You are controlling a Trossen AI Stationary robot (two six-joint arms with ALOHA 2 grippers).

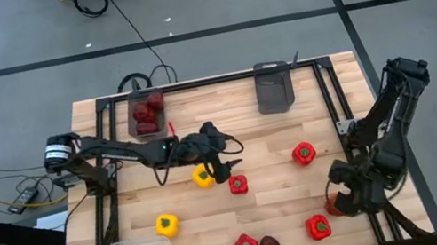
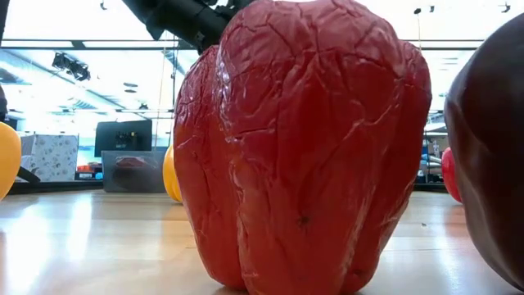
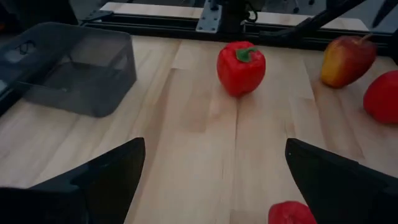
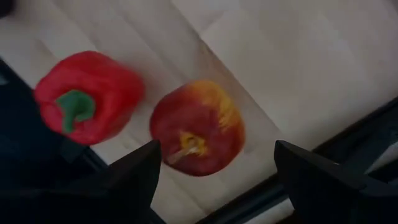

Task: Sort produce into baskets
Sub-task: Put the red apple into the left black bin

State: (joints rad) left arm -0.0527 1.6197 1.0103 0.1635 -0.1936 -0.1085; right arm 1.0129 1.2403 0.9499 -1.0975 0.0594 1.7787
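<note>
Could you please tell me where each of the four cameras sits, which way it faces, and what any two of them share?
High view: above, looking straight down on the table; both arms show.
Low view: at table height, facing a red pepper; an arm's dark links show at the top.
Left wrist view: over the open left gripper, facing a red pepper.
Right wrist view: over the open right gripper, looking down at an orange-red apple.
Shared: both wrist views show that apple.
</note>
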